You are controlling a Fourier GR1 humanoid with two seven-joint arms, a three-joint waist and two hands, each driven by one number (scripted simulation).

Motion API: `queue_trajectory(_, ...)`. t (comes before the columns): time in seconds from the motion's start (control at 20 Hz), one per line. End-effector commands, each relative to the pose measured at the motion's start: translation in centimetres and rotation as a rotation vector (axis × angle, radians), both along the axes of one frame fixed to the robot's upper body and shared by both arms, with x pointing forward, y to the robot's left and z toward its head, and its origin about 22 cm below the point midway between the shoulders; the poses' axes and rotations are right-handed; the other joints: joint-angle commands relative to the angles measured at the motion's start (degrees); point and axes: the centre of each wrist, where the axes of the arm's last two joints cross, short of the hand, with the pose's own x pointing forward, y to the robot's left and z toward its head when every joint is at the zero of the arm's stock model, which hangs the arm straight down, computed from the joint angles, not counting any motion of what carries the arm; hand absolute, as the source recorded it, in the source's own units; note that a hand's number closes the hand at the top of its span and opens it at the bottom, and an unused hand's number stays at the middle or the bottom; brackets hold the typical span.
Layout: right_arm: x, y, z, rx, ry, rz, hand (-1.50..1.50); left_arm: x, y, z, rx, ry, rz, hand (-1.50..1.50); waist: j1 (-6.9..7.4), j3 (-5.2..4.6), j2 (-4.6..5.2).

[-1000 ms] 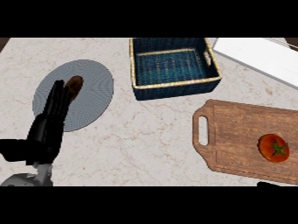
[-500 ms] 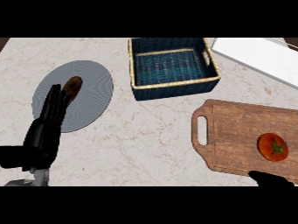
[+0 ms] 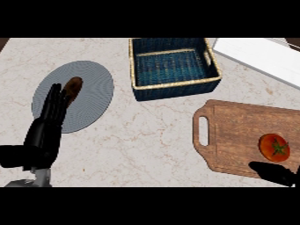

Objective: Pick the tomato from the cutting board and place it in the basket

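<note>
A red tomato (image 3: 275, 147) with a green stem lies on the right part of the wooden cutting board (image 3: 239, 132) at the right of the counter. Just below and right of the tomato, my right hand (image 3: 283, 173) comes in from the lower right corner; its thumb points left under the tomato and its fingers rise along the right edge, apart from the fruit. The dark blue woven basket (image 3: 173, 67) stands at the top middle with nothing in it. My left hand (image 3: 43, 132) rests open at the lower left, fingers straight and pointing up.
A grey round plate (image 3: 90, 94) lies at the left, with a brown oblong food item (image 3: 73, 87) on it, partly under my left fingers. A white shelf runs across the top right corner. The marble counter's left edge shows dark wood.
My right hand has risen into view at the lower right corner and now stands near the tomato. The left hand shifted slightly. The tomato has not moved.
</note>
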Motion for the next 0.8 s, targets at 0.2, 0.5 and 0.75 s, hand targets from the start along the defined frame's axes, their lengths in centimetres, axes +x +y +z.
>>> queue_trajectory(0.2,1.6,-0.3,-2.6,0.062,0.07,-0.05,-1.5,1.4,-1.2,-2.2,0.013,0.006,-0.001,0.0,-0.29,0.01,0.09)
queue_trajectory(0.5,0.2,0.3,-4.3,0.072,0.091,-0.049,-1.5,0.8,0.9,-0.1,0.025,-0.002,0.005,0.0,-0.16,0.02,0.0)
queue_trajectory(0.75,1.0,-2.2,-4.0,0.067,0.073,-0.047,-1.5,0.4,-1.1,-0.5,0.003,-0.005,0.003,0.0,-0.16,0.02,-0.01)
